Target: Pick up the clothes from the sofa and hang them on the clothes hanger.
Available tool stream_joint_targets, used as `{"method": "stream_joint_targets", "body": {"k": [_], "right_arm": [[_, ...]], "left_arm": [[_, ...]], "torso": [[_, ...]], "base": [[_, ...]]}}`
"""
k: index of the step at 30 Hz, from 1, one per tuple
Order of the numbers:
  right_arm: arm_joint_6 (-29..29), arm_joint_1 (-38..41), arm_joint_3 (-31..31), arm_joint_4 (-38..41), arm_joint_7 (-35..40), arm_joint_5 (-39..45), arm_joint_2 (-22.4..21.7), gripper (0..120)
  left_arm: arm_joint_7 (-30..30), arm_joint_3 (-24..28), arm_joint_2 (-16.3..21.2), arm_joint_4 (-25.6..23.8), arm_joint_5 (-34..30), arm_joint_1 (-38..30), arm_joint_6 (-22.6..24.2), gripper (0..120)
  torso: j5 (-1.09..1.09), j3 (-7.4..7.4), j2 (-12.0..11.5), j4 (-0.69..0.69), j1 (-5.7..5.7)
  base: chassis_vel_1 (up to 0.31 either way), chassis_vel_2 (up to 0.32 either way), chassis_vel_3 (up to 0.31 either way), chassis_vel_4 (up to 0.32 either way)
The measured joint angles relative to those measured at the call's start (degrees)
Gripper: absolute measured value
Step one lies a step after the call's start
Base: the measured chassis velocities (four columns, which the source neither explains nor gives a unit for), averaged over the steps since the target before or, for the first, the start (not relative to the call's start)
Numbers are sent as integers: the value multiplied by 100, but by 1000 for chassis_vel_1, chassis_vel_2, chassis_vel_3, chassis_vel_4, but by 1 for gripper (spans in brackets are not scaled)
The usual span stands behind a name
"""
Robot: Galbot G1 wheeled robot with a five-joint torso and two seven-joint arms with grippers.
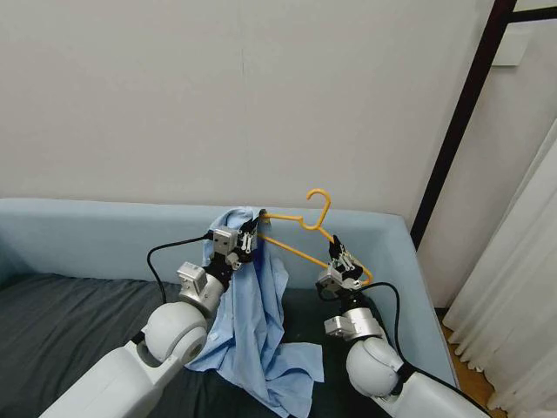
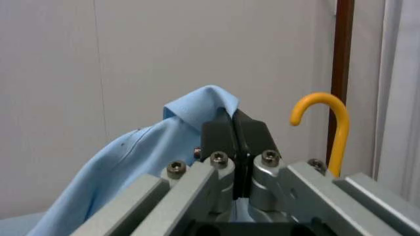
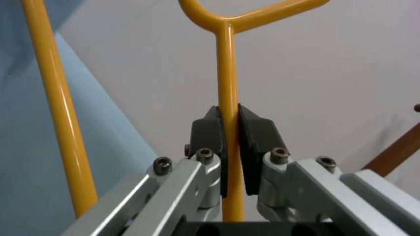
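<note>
Plain white wall stands behind a light blue sofa with a dark grey seat. The left gripper is raised before the sofa back, its fingers pressed together on a fold of the light blue shirt. Near it, the right gripper has its fingers pinching a rod of the yellow clothes hanger. One hanger end meets the shirt's top; whether it is inside, I cannot tell. The shirt's lower part lies on the seat. I judge the lifting mostly done; putting the shirt onto the hanger is left.
</note>
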Motion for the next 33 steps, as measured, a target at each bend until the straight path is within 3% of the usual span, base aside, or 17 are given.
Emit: {"method": "stream_joint_targets", "body": {"k": [11, 18, 22, 25, 28, 33], "right_arm": [[435, 183, 119, 97, -50, -55, 133, 5], [562, 164, 392, 209, -12, 345, 93, 5], [321, 38, 439, 416, 114, 1041, 49, 5], [272, 10, 440, 445, 138, 1106, 45, 5], [274, -10, 413, 441, 132, 981, 36, 5], [360, -113, 237, 190, -34, -77, 61, 5]], "left_arm": [[266, 324, -202, 308, 40, -216, 77, 0], [371, 319, -106, 347, 165, 52, 44, 0], [389, 136, 72, 171, 161, 265, -12, 0], [391, 88, 143, 104, 142, 318, -53, 0], [392, 51, 175, 31, 80, 309, -130, 0], [415, 69, 149, -35, -137, -110, -188, 0]], "torso": [[-1, 0, 0, 0, 0], [-2, 0, 0, 1, 0], [-1, 0, 0, 0, -1], [-1, 0, 0, 2, -1], [-2, 0, 0, 2, -1], [-1, 0, 0, -1, -1]], "base": [[0, 0, 0, 0], [0, 0, 0, 0], [0, 0, 0, 0], [0, 0, 0, 0], [0, 0, 0, 0], [0, 0, 0, 0]]}}
